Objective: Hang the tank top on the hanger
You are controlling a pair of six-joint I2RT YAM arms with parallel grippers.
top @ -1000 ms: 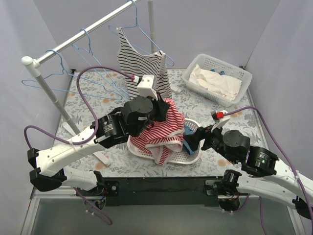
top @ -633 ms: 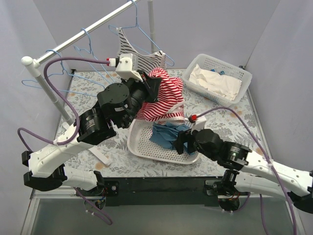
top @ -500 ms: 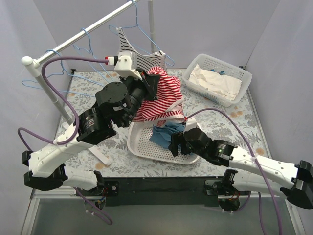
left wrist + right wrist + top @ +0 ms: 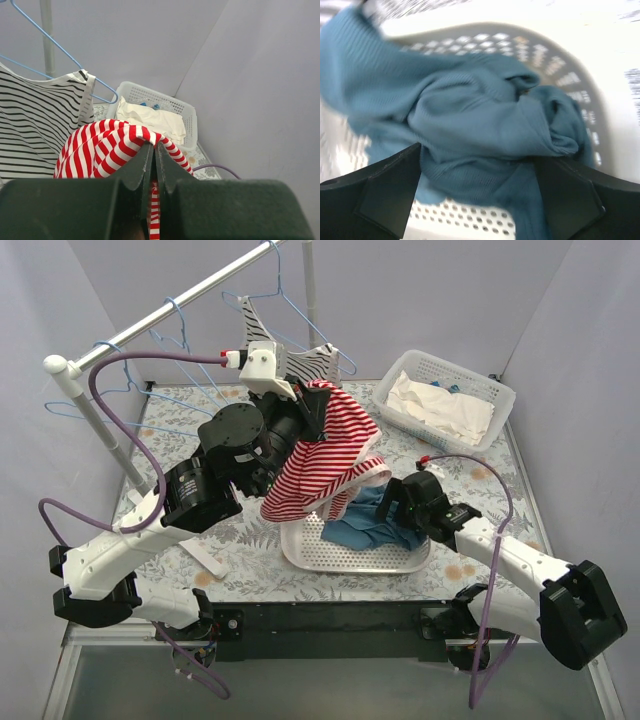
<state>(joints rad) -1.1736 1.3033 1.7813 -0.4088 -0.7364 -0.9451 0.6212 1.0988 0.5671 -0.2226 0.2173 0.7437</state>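
My left gripper (image 4: 318, 418) is shut on the red-and-white striped tank top (image 4: 322, 462) and holds it up over the table; it hangs down toward the white basket (image 4: 345, 555). In the left wrist view the closed fingers (image 4: 153, 152) pinch the striped cloth (image 4: 107, 145). Light-blue wire hangers (image 4: 185, 345) hang on the rail at the back left; one holds a black-and-white striped top (image 4: 305, 362). My right gripper (image 4: 392, 508) is open, its fingers spread over the blue-teal garment (image 4: 480, 125) in the basket (image 4: 570, 70).
A silver rail (image 4: 170, 310) on a white post (image 4: 100, 425) runs across the back left. A second white basket (image 4: 445, 400) with pale cloth stands at the back right. Purple cables loop beside both arms.
The left gripper has lifted the red-striped top out of the basket, up and back. The right arm has come down over the basket, which has shifted right, baring the blue-teal garment.
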